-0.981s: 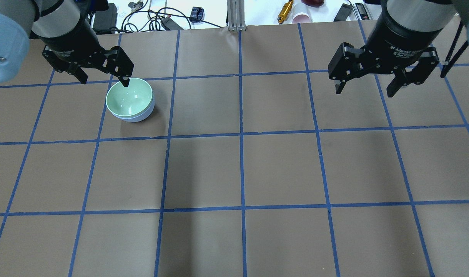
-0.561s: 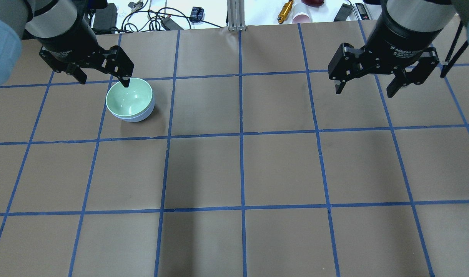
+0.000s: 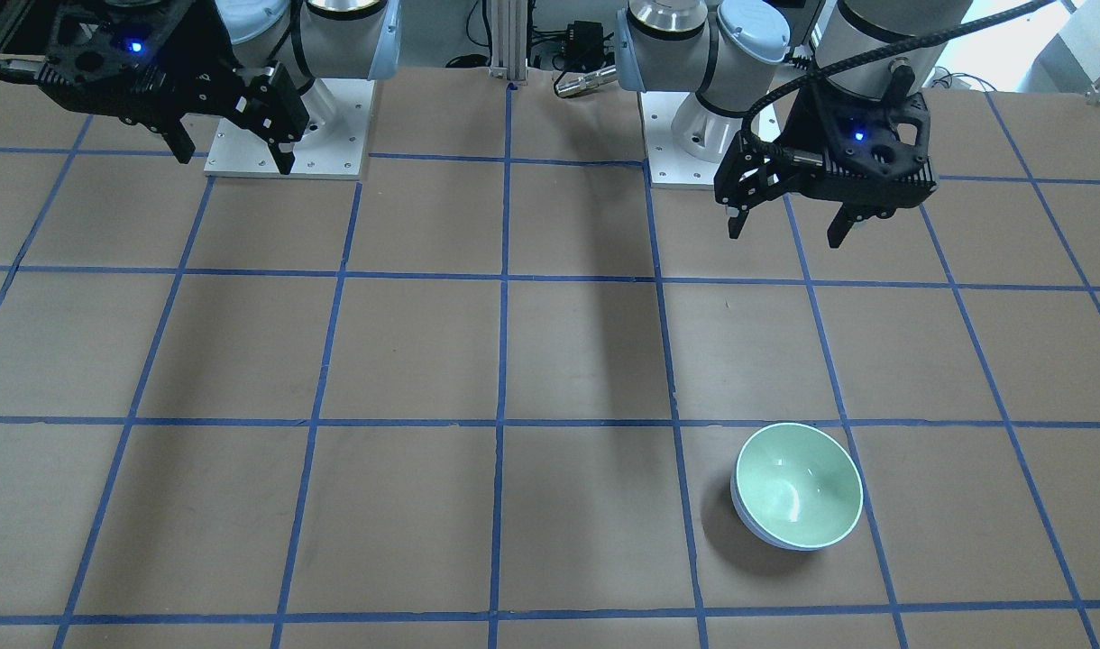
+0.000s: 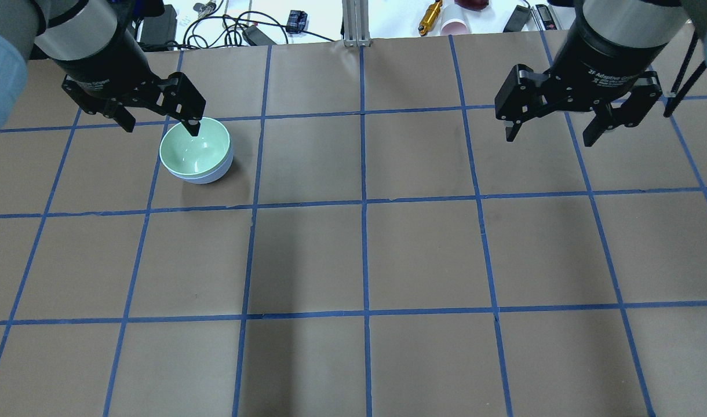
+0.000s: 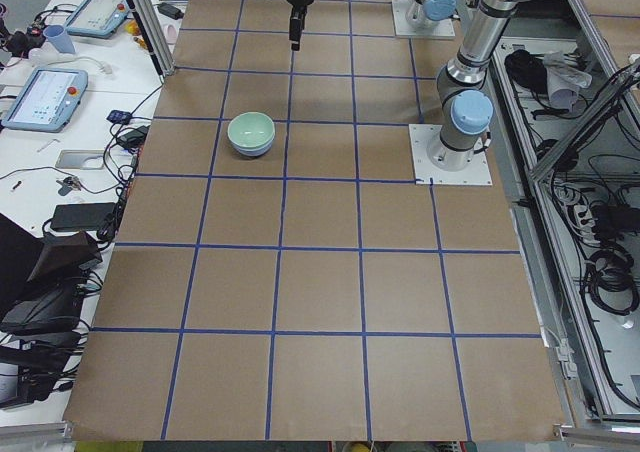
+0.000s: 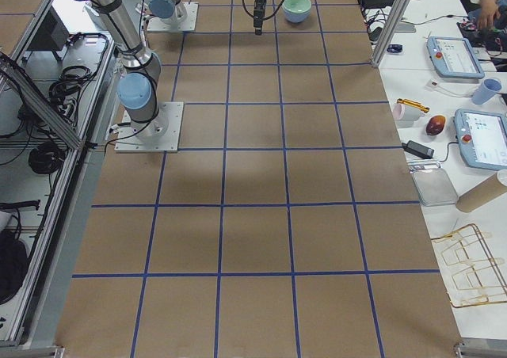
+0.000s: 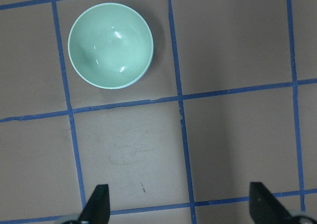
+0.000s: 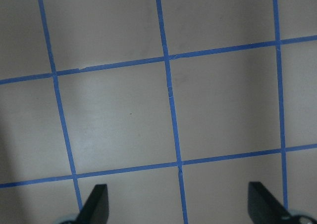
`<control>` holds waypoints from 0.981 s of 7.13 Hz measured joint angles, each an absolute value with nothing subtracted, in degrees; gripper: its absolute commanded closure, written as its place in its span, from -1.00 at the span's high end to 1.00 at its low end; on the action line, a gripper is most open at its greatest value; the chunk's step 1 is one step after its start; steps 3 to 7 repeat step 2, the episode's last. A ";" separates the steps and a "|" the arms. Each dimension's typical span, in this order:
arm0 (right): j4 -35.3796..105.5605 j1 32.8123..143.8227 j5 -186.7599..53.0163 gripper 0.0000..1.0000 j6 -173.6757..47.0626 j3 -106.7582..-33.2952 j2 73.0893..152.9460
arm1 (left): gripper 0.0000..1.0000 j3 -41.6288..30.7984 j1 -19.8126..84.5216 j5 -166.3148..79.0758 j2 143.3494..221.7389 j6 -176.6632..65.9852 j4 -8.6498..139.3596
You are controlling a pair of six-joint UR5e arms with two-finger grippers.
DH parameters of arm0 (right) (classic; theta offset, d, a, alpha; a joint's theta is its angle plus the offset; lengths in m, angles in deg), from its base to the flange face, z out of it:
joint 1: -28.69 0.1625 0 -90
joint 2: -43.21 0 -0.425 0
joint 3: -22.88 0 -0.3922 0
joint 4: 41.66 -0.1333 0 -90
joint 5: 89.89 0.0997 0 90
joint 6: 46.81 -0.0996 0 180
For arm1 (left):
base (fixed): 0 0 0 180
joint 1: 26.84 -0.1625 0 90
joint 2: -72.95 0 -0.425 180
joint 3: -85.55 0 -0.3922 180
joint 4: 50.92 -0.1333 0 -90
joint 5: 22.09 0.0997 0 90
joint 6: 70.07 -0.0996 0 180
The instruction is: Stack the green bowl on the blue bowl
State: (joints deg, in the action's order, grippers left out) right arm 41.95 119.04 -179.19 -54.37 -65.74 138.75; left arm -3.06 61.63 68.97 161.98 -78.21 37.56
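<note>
Exterior front-facing view, nearest first: the green bowl [image 3: 798,487] sits nested in the blue bowl [image 4: 206,179]. Only a thin blue sliver shows under the green rim. Both stand upright on the brown worktop [image 3: 424,361], inside one taped square on the robot's left side. Farther back, the left claw [image 3: 784,234] hangs above the worktop, apart from the bowls, its fingers spread wide and empty. Farthest, close to the robot's base, the right claw [image 3: 234,160] hangs with its fingers likewise spread.
</note>
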 measured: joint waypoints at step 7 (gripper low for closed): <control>41.97 119.02 -179.19 1.00 -54.36 -65.75 138.75 | 1.00 -2.99 61.66 69.09 161.96 -78.45 37.77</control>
